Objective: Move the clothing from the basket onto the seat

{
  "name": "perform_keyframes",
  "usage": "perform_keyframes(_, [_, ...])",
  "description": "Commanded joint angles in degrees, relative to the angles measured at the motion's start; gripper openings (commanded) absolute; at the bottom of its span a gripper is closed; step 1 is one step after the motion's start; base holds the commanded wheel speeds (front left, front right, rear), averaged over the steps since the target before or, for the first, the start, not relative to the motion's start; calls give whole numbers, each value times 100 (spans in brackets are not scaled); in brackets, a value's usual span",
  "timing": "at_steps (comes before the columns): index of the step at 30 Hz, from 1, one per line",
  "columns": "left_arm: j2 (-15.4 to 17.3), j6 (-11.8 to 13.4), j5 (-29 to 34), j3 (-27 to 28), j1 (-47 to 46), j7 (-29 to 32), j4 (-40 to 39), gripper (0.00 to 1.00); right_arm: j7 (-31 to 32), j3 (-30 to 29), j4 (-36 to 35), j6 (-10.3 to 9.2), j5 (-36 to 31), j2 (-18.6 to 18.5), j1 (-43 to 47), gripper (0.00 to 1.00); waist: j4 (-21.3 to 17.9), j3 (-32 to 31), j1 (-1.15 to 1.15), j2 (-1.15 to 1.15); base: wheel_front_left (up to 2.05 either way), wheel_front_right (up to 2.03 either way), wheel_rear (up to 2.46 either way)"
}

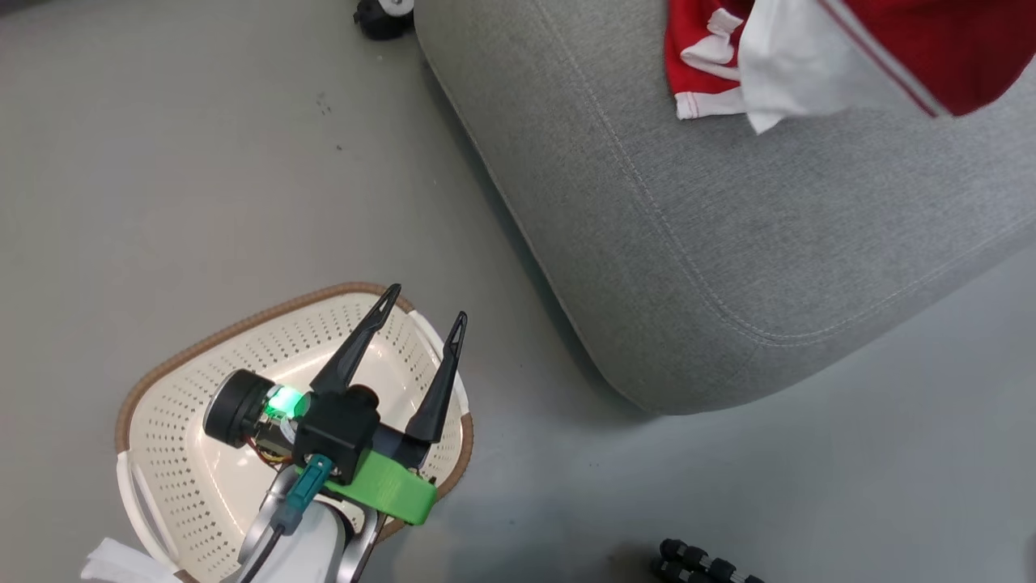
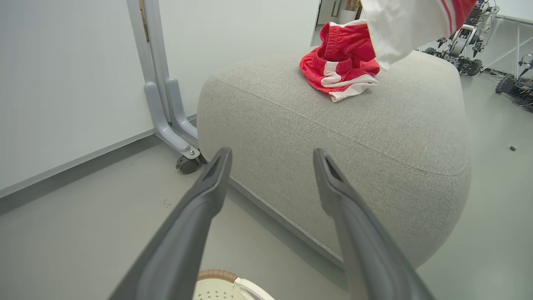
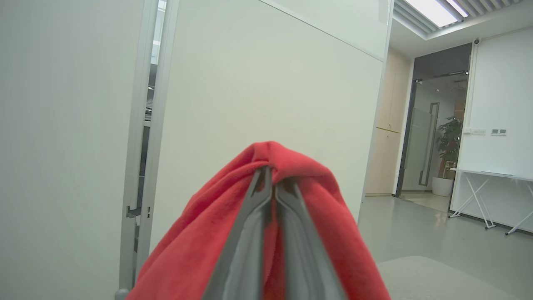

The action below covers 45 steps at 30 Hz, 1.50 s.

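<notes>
The cream basket with its brown rim stands on the floor at the lower left, and its inside shows no clothing. My left gripper hovers over it, open and holding nothing; its fingers point toward the grey seat. One red and white garment lies crumpled on the seat top. A second red and white garment hangs above the seat at the top right. My right gripper is shut on that red clothing, which drapes over both fingers.
A white partition on a grey castor foot stands just left of the seat. A white scrap lies by the basket's near rim. Black ribbed parts sit at the bottom edge. Other robots stand beyond the seat.
</notes>
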Motion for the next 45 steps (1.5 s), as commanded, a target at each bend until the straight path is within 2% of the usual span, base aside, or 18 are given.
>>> perform_keyframes(1, [101, -36, 45, -44, -136, -2, 16, 100, -17, -71, 174, -7, 67, -155, -407, 0, 512, 733, -1, 0, 0, 0, 0])
perform_keyframes(6, [205, -50, 81, -137, -331, -2, -5, 100, -17, -348, 612, -7, 149, -605, -1681, 0, 763, 1144, -1, 0, 0, 0, 0])
perform_keyframes(10, [217, -62, 44, -153, -441, -2, -148, 100, -17, -437, 993, -6, -12, -863, -2105, 0, 898, 1339, -1, 0, 0, 0, 0])
perform_keyframes(12, [232, -66, 61, -172, -480, -2, -191, 100, -17, -401, 1216, -7, -67, -863, -2071, 0, 933, 1415, -1, 0, 0, 0, 0])
perform_keyframes(17, [288, -67, 157, -204, -565, -2, -264, 100, -17, -568, 1790, -7, -148, -671, -1569, 0, 930, 1570, -1, 0, 0, 0, 0])
perform_keyframes(26, [391, -67, 207, -221, -584, -2, -183, 100, -18, -1222, 3035, -7, -488, -67, -723, 0, 835, 1557, -1, 0, 0, 0, 0])
perform_keyframes(35, [309, -75, 86, -297, -572, -2, -210, 100, -17, -1769, 3421, -7, -947, 184, -515, 0, 809, 1285, -1, 0, 0, 0, 0])
perform_keyframes(36, [288, -76, 67, -317, -565, -2, -195, 100, -17, -1878, 3400, -8, -1043, 173, -463, 87, 810, 1222, -1, 0, 0, 0, 0])
perform_keyframes(37, [268, -78, 49, -339, -565, -3, -186, 100, -18, -1978, 3337, -8, -1133, 191, -429, 100, 819, 1158, -1, 0, 0, 0, 0])
perform_keyframes(45, [54, -82, -100, -383, -322, -2, -115, 100, -17, -2422, 2981, -7, -1650, 568, 347, 100, 991, 465, -1, 0, 0, 0, 0])
